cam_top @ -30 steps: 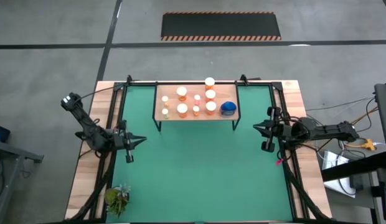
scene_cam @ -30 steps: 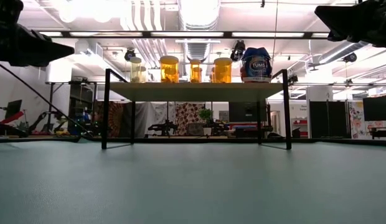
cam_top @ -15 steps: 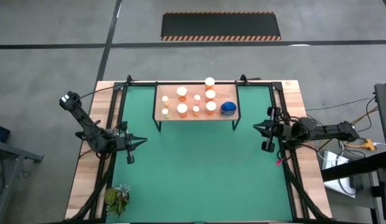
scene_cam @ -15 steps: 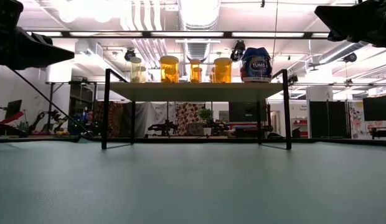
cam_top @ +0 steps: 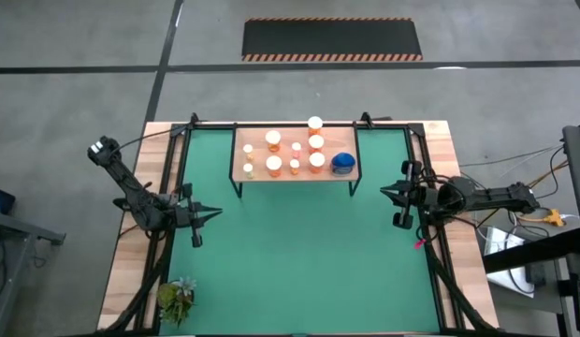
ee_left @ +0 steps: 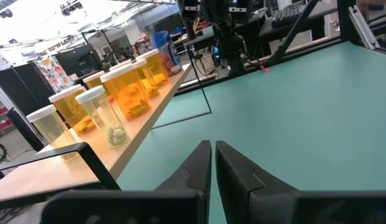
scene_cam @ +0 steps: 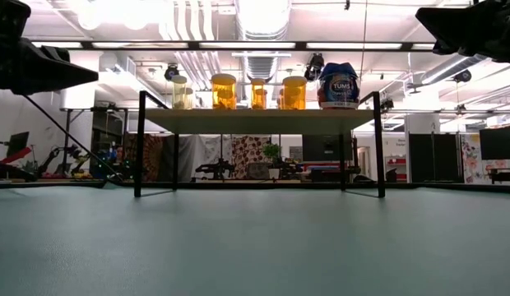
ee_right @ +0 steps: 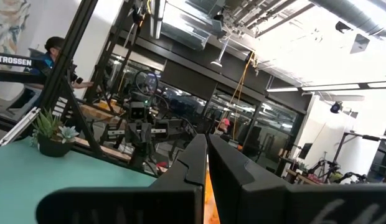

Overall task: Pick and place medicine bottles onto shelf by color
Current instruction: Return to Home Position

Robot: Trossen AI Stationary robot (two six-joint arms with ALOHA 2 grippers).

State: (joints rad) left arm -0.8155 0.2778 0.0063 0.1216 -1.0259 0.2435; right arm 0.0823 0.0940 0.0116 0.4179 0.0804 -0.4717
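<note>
The light-wood shelf [cam_top: 257, 175] stands on thin black legs at the far middle of the green mat. Several orange medicine bottles with white caps [cam_top: 273, 164] stand upright on it in rows, with the blue bottle [cam_top: 342, 164] at its right end. They show in the low view too, the orange ones [scene_cam: 224, 90] and the blue one [scene_cam: 339, 85]. My left gripper [cam_top: 218, 213] is shut and empty, left of the shelf's near left corner; its wrist view looks along the bottle row [ee_left: 127, 87]. My right gripper [cam_top: 384, 190] is shut and empty, right of the shelf.
A small green plant [cam_top: 176, 298] stands at the mat's near left corner and shows in the right wrist view [ee_right: 50, 134]. Black frame rails run along the mat's left and right sides. A person [ee_right: 56, 46] is in the room beyond the table.
My left gripper has stayed in place, still shut. The bottles and the shelf have kept still.
</note>
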